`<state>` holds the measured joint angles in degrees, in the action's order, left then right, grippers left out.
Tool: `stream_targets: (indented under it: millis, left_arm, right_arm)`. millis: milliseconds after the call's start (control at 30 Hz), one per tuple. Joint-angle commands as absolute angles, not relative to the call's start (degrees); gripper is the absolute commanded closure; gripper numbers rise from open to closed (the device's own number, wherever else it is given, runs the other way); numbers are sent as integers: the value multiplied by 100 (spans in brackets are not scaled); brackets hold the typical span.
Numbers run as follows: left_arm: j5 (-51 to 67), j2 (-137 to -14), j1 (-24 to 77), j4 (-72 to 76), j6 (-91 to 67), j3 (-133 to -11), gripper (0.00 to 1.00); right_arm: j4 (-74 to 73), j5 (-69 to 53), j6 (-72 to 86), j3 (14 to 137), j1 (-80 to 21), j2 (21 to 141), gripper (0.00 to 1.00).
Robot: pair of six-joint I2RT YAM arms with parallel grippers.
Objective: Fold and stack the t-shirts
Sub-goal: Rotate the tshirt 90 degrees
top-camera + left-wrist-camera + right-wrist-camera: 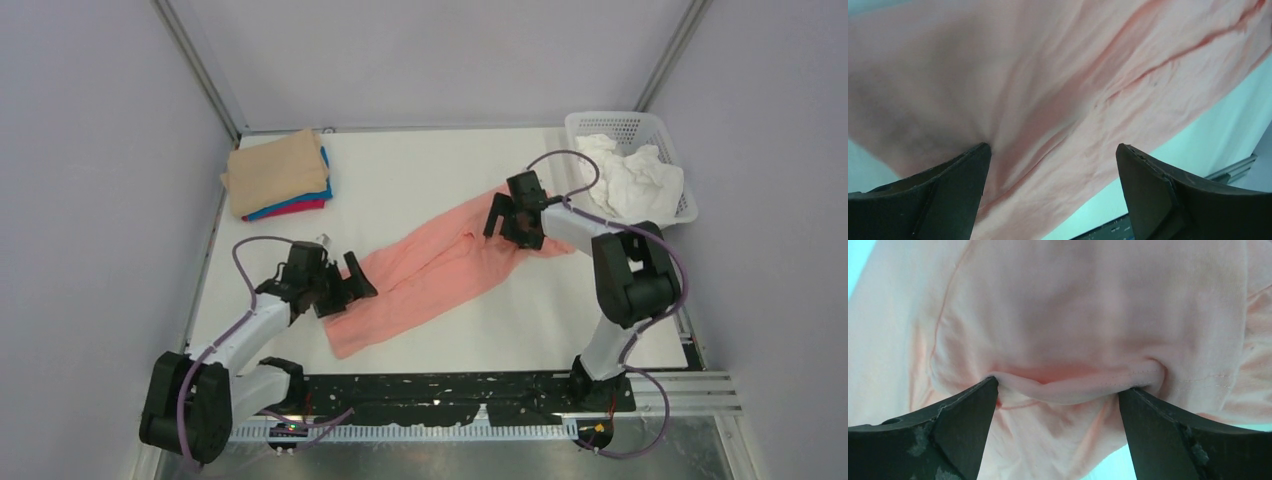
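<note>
White tabletop (430,165) carries the salmon-pink t-shirt (430,270) stretched diagonally across its middle, with tan, blue and magenta folded t-shirts (275,172) stacked at the far-left corner. Over its opposite ends the left gripper (348,288) and the right gripper (508,226) stand wide open, clamping nothing.

The left arm (245,330) is reaching forward and rightward from its base, with the forearm lying low and the wrist tipping down. The left gripper (350,288) is standing wide open, its dark fingers (948,195) splaying well apart. The right arm (625,285) is rising upright from its base, the elbow folding high and the forearm stretching forward and leftward. The right gripper (510,232) is pointing down, jaws gaping about as wide, its scuffed fingertips (965,412) showing worn, speckled edges.
</note>
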<state>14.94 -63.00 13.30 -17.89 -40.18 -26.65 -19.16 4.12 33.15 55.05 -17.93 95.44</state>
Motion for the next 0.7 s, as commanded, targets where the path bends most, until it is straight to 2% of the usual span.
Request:
stream_targets:
  millis: [0, 133, 267, 367, 467, 667]
  left_arm:
    - [1607, -6120, 2010, -2460, -4729, -2219, 0]
    - [1355, -5852, 2840, -1958, -5656, -1867, 0]
    - [603, -5743, 3830, -1558, -6462, -1776, 0]
    - [408, -6001, 4403, -1134, -6801, -1803, 0]
    - [256, -6507, 4954, -792, -6948, -2041, 0]
    - [311, -7819, 5796, -588, -6861, -3079, 1]
  right_arm:
    - [-1950, 44, 2392, 7092, -1790, 10728, 5]
    - [-1730, -623, 2184, 8129, -1792, 11638, 5]
    - [-1600, -1342, 2140, 9417, -1860, 12566, 5]
    - [-1849, -2054, 2345, 11117, -1955, 13619, 5]
    - [-1904, -2262, 2695, 12407, -2064, 14470, 5]
    - [-1659, -2248, 2683, 13097, -2387, 14829, 5]
